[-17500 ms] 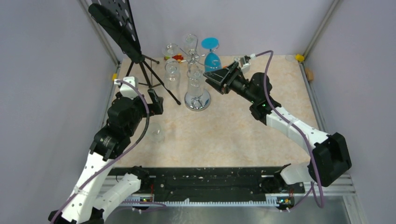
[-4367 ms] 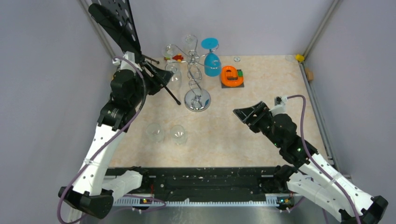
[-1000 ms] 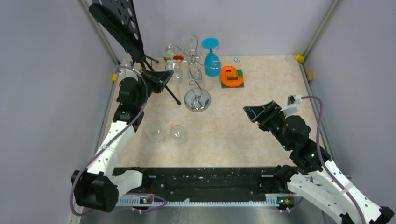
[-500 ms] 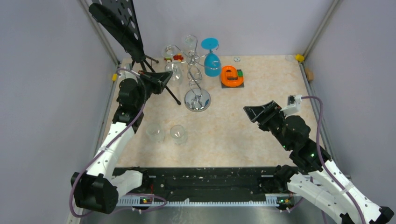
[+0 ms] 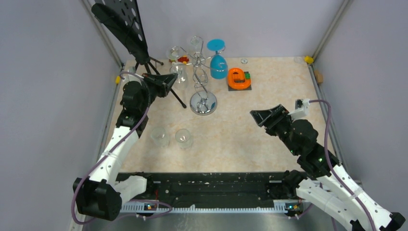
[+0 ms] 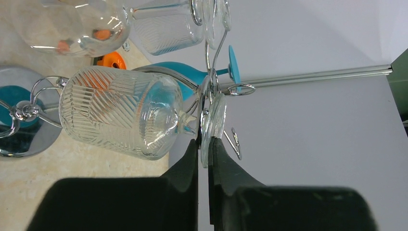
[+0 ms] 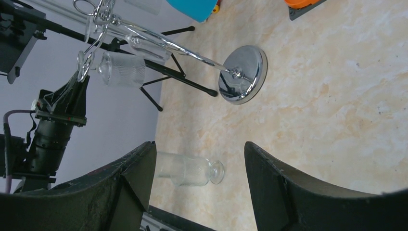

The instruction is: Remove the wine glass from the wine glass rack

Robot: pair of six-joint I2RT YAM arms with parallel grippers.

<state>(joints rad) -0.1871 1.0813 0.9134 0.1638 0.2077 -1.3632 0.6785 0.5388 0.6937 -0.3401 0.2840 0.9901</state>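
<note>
Tabletop [image 5: 250, 127] beige marbled, walls [image 5: 274, 24] lilac

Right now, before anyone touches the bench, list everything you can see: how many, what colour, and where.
wine glass rack: one, chrome, back centre of the table
gripped wine glass: one, clear and ribbed, hanging on the rack's left side
other hanging wine glasses: two, clear, on the rack
blue wine glass: one, hanging on the rack's right side
loose glasses: two, clear, on the table near-left of the rack
orange block: one, right of the rack
music stand: one, black, back-left corner
table: one, beige marbled
left gripper: shut on the gripped wine glass's foot
right gripper: open, holding nothing, over the table's right half
</note>
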